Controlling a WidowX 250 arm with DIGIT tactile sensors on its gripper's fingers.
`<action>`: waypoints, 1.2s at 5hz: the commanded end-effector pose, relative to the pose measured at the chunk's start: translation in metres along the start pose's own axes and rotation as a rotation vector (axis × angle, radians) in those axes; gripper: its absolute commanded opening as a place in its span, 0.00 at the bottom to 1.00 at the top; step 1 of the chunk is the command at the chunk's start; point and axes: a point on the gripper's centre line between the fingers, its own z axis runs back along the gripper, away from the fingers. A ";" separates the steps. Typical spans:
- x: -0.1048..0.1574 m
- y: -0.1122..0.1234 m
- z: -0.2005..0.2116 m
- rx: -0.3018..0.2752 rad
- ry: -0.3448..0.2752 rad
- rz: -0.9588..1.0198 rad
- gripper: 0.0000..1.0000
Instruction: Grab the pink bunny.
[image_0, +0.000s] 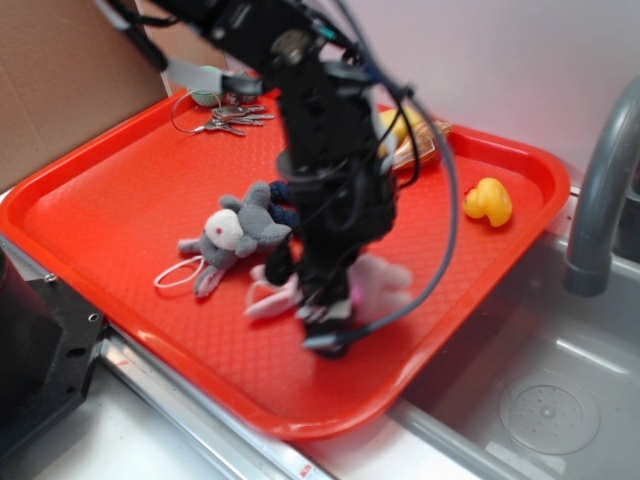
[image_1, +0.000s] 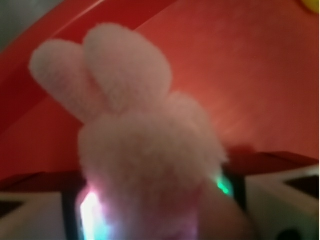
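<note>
Bunny in the jaws! The gripper (image_0: 325, 318) is clamped around the pink bunny (image_1: 145, 150) low in the centre of the red tray (image_0: 110, 200), ears poking up, just right of the grey plush (image_0: 238, 235).

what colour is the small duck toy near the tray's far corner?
Yellow. The small rubber duck on the red plastic tray shows best in the exterior view.
</note>
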 end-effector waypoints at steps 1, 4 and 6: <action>-0.038 -0.003 0.055 -0.010 -0.033 0.136 0.00; -0.147 0.030 0.185 0.085 -0.199 0.781 0.00; -0.113 0.042 0.193 0.087 -0.077 0.817 0.00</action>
